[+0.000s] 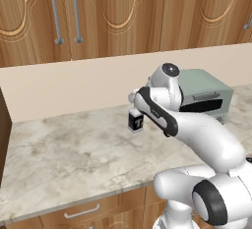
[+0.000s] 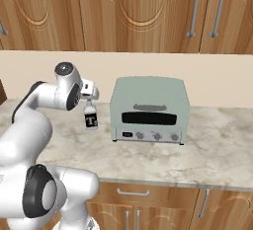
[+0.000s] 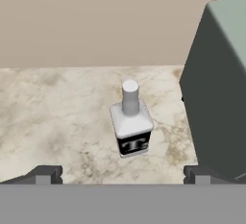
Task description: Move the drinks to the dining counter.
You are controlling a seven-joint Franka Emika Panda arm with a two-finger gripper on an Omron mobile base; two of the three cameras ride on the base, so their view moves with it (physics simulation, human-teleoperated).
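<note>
Short white bottle with black label (image 3: 131,121) stands upright on the marble worktop (image 1: 64,154), and that is our landmark. Nearest to us, on the near side of the bottle, the gripper (image 3: 122,176) hovers with its two dark fingertips (image 3: 44,175) spread wide apart, nothing between them, the bottle sitting in line with the gap but farther off and untouched. From the right base camera the white hand sits just above and beside the bottle's neck (image 2: 90,106). Bare marble lies all around the bottle's foot, with a long open stretch running away to its left in the left base camera. Just beside the bottle, on its right, stands the pale green toaster oven (image 2: 149,110), close but apart from it, dark door and three knobs facing out. Beyond the bottle the beige back wall (image 1: 74,83) rises from the worktop, and above that hang the wooden cabinets (image 2: 123,12) with metal handles.
</note>
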